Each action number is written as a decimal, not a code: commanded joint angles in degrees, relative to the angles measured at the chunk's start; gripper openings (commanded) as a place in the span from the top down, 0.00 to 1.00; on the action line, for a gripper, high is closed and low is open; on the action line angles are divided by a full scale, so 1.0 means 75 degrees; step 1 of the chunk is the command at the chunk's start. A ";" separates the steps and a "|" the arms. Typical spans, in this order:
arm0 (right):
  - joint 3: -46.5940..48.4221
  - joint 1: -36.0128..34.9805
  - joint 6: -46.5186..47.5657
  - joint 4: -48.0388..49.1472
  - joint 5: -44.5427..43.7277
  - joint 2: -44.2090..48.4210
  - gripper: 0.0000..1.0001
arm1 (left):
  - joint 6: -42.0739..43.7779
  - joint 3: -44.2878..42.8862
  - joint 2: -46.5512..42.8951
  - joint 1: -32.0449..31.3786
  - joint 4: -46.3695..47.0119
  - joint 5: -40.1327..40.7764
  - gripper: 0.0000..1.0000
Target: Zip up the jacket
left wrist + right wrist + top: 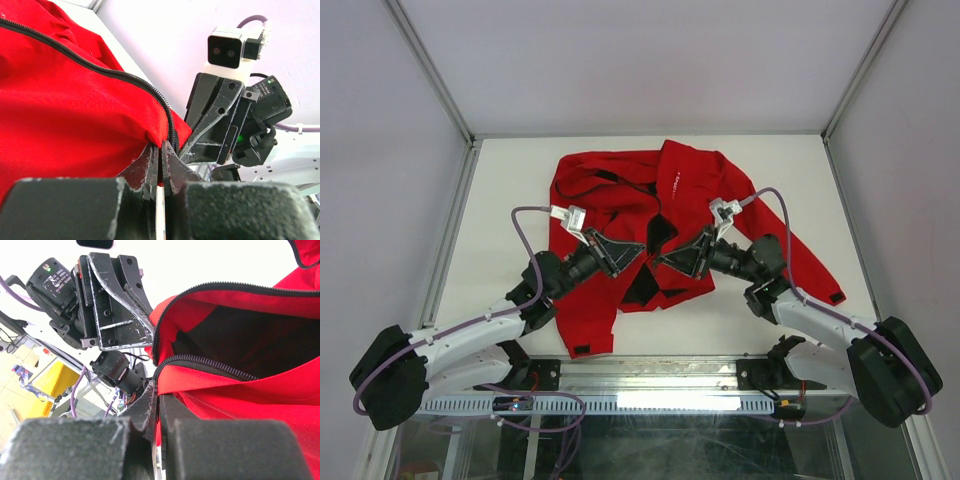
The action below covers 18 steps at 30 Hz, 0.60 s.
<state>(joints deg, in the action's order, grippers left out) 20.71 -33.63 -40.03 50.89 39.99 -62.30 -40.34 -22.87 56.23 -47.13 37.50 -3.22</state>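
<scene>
The red jacket (620,205) lies spread on the white table, front open, black lining showing between its two front panels. My left gripper (638,250) is shut on the bottom corner of one front panel, pinching red fabric (100,115) beside the dark zipper teeth (171,127). My right gripper (660,262) is shut on the bottom corner of the other front panel (225,385), right at the end of its zipper (200,365). The two grippers face each other, a few centimetres apart, over the jacket's lower middle. Each wrist view shows the other gripper close by.
The table (500,200) is walled by white panels on the left, back and right. One sleeve (810,265) runs toward the right front, the other (588,320) toward the near edge. The arm bases and a metal rail (640,400) sit at the front.
</scene>
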 commanded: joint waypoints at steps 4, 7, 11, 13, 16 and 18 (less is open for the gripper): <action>0.0016 0.0078 -0.0443 0.1553 0.0340 0.0006 1.00 | -0.1129 0.0163 0.0067 0.0056 0.1390 -0.0557 1.00; 0.0036 0.0085 -0.0510 0.1592 0.0318 0.0001 1.00 | -0.1283 0.0186 0.0150 0.0062 0.1528 -0.0625 1.00; 0.0072 0.0092 -0.0525 0.1562 0.0328 -0.0024 1.00 | -0.1351 0.0150 0.0222 0.0062 0.1585 -0.0714 1.00; 0.0074 0.0093 -0.0513 0.1525 0.0318 -0.0048 1.00 | -0.1410 0.0161 0.0247 0.0061 0.1641 -0.0727 1.00; 0.0022 0.0091 -0.0462 0.1464 0.0256 -0.0111 1.00 | -0.1498 0.0237 0.0206 0.0062 0.1810 -0.0700 1.00; -0.0038 0.0094 -0.0453 0.1464 0.0188 -0.0119 1.00 | -0.1501 0.0276 0.0133 0.0062 0.1807 -0.0617 1.00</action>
<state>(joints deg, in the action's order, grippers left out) 20.51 -33.08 -43.48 57.41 41.43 -63.09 -50.41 -21.58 58.19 -47.11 44.86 -6.63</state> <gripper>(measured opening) 0.007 0.017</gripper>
